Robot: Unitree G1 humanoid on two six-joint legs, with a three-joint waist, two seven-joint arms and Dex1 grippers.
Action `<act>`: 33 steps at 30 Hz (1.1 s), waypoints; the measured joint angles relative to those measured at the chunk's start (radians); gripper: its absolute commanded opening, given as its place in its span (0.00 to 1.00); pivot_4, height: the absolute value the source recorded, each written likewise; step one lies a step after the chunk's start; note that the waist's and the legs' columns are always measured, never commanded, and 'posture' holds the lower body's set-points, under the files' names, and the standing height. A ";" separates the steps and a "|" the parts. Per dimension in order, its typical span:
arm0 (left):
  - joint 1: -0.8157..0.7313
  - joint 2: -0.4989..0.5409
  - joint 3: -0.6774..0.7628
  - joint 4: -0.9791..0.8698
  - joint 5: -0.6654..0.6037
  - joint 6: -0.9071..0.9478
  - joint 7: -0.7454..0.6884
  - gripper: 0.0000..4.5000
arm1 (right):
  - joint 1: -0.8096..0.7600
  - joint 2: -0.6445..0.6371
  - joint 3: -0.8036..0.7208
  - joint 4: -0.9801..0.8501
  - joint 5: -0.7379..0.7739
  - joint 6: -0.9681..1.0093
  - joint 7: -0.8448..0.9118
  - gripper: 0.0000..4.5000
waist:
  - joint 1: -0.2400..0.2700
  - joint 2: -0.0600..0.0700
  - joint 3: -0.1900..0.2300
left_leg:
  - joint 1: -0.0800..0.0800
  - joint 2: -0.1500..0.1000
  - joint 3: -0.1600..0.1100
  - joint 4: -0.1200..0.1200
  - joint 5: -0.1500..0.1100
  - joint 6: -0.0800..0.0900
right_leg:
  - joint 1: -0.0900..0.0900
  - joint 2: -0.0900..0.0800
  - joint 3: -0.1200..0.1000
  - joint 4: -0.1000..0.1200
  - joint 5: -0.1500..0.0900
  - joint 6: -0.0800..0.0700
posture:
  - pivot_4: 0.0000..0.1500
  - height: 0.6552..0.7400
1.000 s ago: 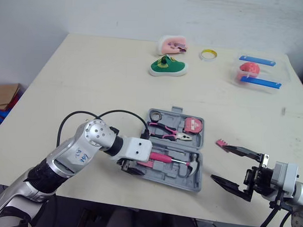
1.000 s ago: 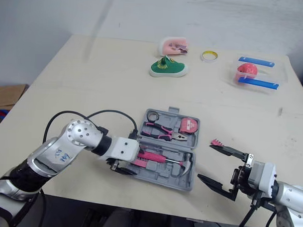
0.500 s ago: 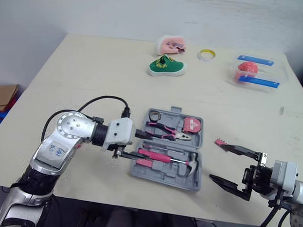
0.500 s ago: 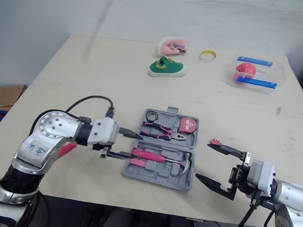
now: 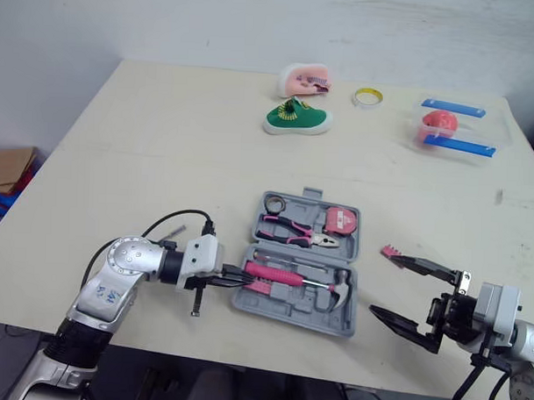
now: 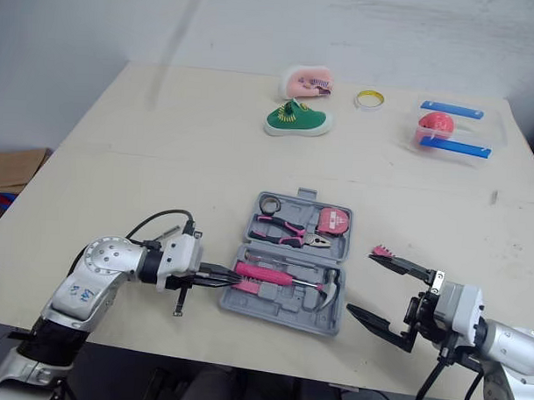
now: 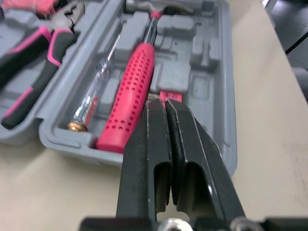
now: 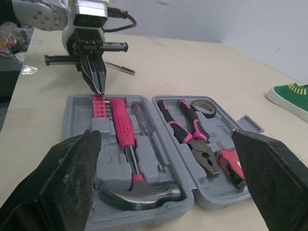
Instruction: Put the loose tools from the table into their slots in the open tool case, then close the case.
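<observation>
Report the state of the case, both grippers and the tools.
Tool case: open, lying flat.
Left gripper: shut, tips at the case's end.
Right gripper: open, empty.
Hammer: seated in its slot.
Pliers: seated in their slot.
Tape measure: in its slot.

One case (image 5: 281, 304) — one hammer (image 5: 286, 275), one pliers (image 5: 297, 230), one tape measure (image 5: 340, 222); one green shoe (image 5: 296, 118), one pink shoe (image 5: 304, 79), one tape ring (image 5: 368, 97), one clear box (image 5: 454, 127).
</observation>
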 measured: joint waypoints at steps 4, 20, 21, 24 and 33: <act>-0.005 -0.001 -0.005 0.025 0.012 -0.028 0.007 0.01 | 0.005 0.000 0.000 0.000 -0.002 0.000 -0.001 1.00 | -0.002 0.000 0.000 | 0.000 0.000 0.000 0.000 0.000 0.000 | 0.000 0.000 0.000 0.000 0.000 0.000 | 1.00 1.00; -0.030 0.038 -0.082 0.016 0.083 0.014 0.036 0.01 | 0.004 0.000 -0.001 0.000 -0.003 0.000 -0.004 1.00 | -0.003 0.006 -0.008 | 0.004 0.000 0.001 0.000 0.000 0.000 | 0.002 0.000 0.002 -0.001 0.000 0.000 | 1.00 1.00; -0.031 0.044 -0.090 0.015 0.089 0.014 0.038 0.01 | 0.003 0.000 -0.001 0.000 -0.003 0.000 -0.004 1.00 | -0.004 0.007 -0.011 | 0.005 0.000 0.002 -0.001 0.000 0.000 | 0.002 0.000 0.002 -0.001 0.000 0.000 | 1.00 1.00; -0.032 0.047 -0.109 0.010 0.111 0.041 0.059 0.01 | 0.002 0.000 -0.001 0.002 -0.004 0.000 -0.004 1.00 | -0.006 0.006 -0.019 | 0.017 0.000 0.006 -0.009 -0.001 0.002 | 0.011 0.000 0.006 -0.005 0.000 0.000 | 1.00 1.00; -0.018 -0.002 -0.085 0.072 0.081 -0.081 0.074 0.01 | -0.021 -0.006 -0.009 0.013 -0.007 0.000 -0.006 1.00 | -0.022 0.010 -0.023 | 0.018 0.001 0.004 -0.010 -0.004 0.005 | 0.014 -0.001 0.003 -0.009 -0.001 -0.001 | 1.00 1.00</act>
